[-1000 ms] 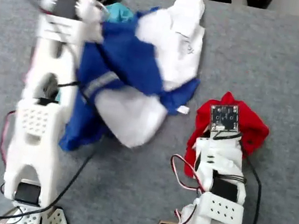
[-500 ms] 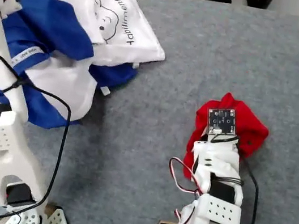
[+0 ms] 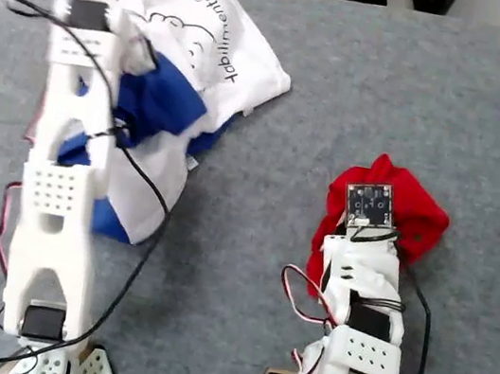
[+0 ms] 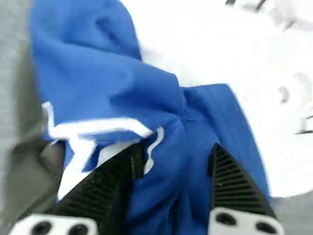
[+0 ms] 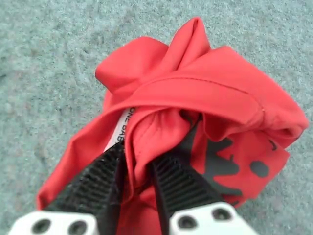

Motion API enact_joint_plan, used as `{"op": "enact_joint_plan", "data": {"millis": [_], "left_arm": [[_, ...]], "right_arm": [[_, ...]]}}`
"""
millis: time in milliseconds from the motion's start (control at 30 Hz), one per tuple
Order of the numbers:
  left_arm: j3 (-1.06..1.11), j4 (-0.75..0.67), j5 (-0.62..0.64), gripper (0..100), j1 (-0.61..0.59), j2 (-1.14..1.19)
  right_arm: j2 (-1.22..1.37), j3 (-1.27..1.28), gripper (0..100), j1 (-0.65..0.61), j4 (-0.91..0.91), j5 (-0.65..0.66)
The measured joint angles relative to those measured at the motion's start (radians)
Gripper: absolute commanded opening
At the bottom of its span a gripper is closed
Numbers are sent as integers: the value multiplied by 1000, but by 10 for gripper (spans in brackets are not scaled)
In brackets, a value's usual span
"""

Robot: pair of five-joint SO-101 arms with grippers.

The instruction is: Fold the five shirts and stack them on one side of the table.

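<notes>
Both pincers at crumpled shirts.
Left pincer (image 4: 176,156) is open around a bunched fold of the blue shirt (image 4: 98,73), heaped with the white shirt (image 3: 222,67) at the tabletop's (image 3: 390,95) far left. Right pincer (image 5: 137,159) pinches the red shirt (image 5: 205,107), well apart.

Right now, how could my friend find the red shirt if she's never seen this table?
Start at the grey table, on the side of the right arm. A crumpled red shirt lies at that arm's tip, pinched in the right tool. It is the only all-red thing; the other heap, across the table, is blue and white.
</notes>
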Motion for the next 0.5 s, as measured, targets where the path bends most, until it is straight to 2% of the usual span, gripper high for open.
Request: {"op": "enact_joint_plan", "data": {"millis": [200,367,500], "left_arm": [[-17,-2,123,205,9,120],[-17,-2,133,11,9,120],[-18,3,84,18,8,120]], "right_arm": [[0,0,2,0,0,0],[0,0,2,0,0,0],[0,0,2,0,0,0]]}}
